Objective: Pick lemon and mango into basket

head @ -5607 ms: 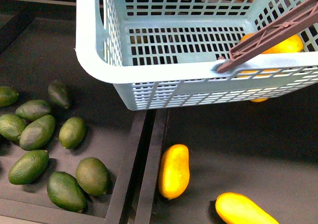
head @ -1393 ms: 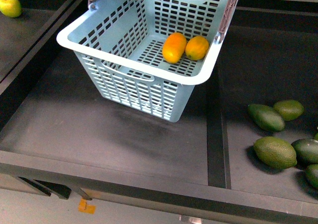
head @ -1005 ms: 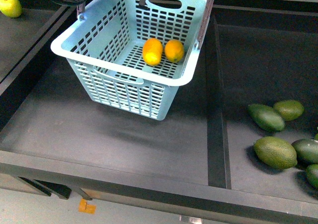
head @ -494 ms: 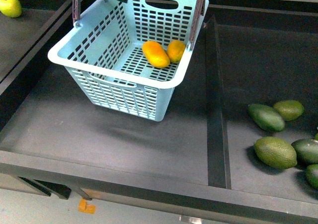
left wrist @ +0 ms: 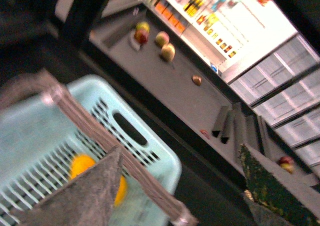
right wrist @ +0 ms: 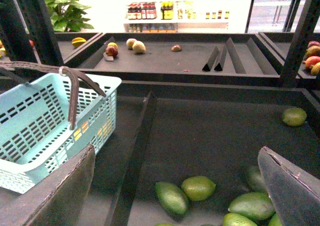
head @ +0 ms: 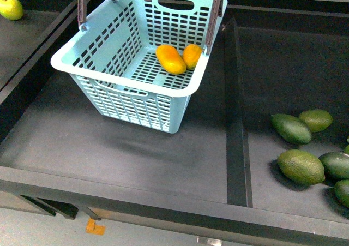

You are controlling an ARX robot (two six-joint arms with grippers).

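The pale turquoise basket (head: 125, 85) stands in the middle shelf bin, its brown handle (head: 212, 14) raised. On its slotted floor the longer mango (head: 170, 59) lies against the rounder lemon (head: 192, 55). My left gripper (left wrist: 175, 201) hovers open above the basket (left wrist: 155, 161); the handle (left wrist: 100, 141) runs through the gap between its fingers, and a yellow-orange fruit (left wrist: 82, 166) shows below. That view is blurred. My right gripper (right wrist: 172, 196) hangs open and empty over green fruits (right wrist: 197, 186), to the right of the basket (right wrist: 45, 121).
Several dark green oval fruits (head: 300, 167) lie in the right bin, behind a black divider (head: 237, 137). A yellow-green apple (head: 11, 7) sits far left. The shelf's front rail (head: 163, 213) runs along the near side. Apples (right wrist: 135, 45) rest on a far shelf.
Over the last second the basket moved left and the two fruits rolled together. The gripper seen at the basket's far rim half a second ago has risen almost out of the front view.
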